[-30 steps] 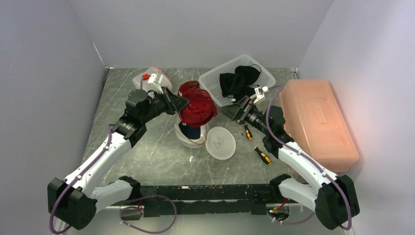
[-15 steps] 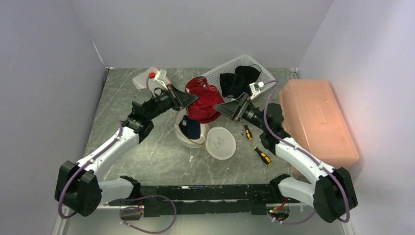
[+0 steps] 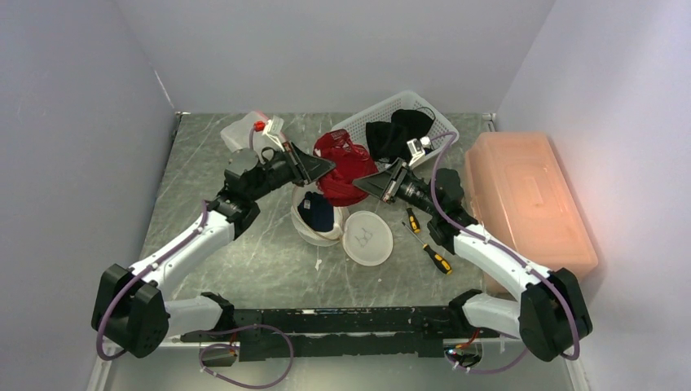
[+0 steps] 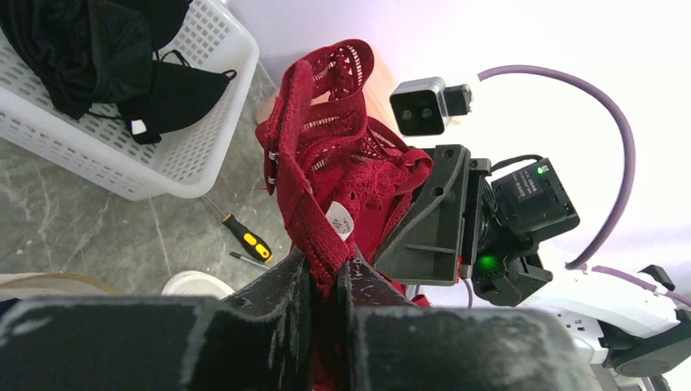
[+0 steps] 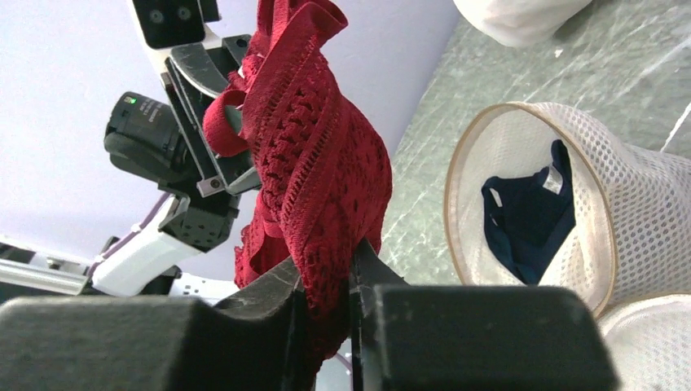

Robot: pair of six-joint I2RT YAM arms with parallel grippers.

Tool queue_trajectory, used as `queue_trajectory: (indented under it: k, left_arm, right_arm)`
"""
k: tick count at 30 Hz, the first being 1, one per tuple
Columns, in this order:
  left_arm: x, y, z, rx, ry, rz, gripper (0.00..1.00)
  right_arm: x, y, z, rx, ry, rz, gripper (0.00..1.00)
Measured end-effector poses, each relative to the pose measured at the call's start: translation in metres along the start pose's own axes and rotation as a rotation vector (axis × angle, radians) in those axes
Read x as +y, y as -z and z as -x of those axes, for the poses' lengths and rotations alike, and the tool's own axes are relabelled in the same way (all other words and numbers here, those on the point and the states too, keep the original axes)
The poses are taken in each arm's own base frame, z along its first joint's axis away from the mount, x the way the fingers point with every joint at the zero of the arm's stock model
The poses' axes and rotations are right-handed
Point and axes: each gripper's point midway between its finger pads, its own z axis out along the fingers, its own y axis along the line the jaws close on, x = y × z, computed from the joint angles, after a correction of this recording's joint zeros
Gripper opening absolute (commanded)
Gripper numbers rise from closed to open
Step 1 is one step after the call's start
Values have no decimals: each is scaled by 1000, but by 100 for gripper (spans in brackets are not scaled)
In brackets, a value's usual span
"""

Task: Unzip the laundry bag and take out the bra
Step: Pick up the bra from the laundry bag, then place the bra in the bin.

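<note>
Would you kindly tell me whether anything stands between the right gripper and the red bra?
Nothing visible does. The right gripper pinches the lace of the red bra directly. The left gripper grips it too, and it is held up outside the open laundry bag.

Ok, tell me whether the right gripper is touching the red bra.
Touching. In the right wrist view the right gripper pinches the lace of the red bra between both jaws.

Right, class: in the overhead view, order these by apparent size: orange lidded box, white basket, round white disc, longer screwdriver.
Largest to smallest:
1. orange lidded box
2. white basket
3. round white disc
4. longer screwdriver
The gaps are clear; no two look alike.
</note>
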Motion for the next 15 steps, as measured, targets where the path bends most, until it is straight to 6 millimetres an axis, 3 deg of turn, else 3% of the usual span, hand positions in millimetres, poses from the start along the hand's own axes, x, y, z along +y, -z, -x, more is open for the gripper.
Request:
queue_trajectory:
  k: [5,7,11,15]
  left_arm:
    - [7,2,-4,11,-5,39,58]
    - [11,5,-6,16,-12,66,89]
    - [19,19,-4,-1,-31,164,93]
    - [22,44,11,-60,-89,281,93]
  right_arm:
    - [-4,4,-1,0,23,-31,0]
    - [-3,7,-1,-3,45,-47,0]
    - [6,15,15,-47,152,-115,0]
    - [26,23,53,-164,299,-201,0]
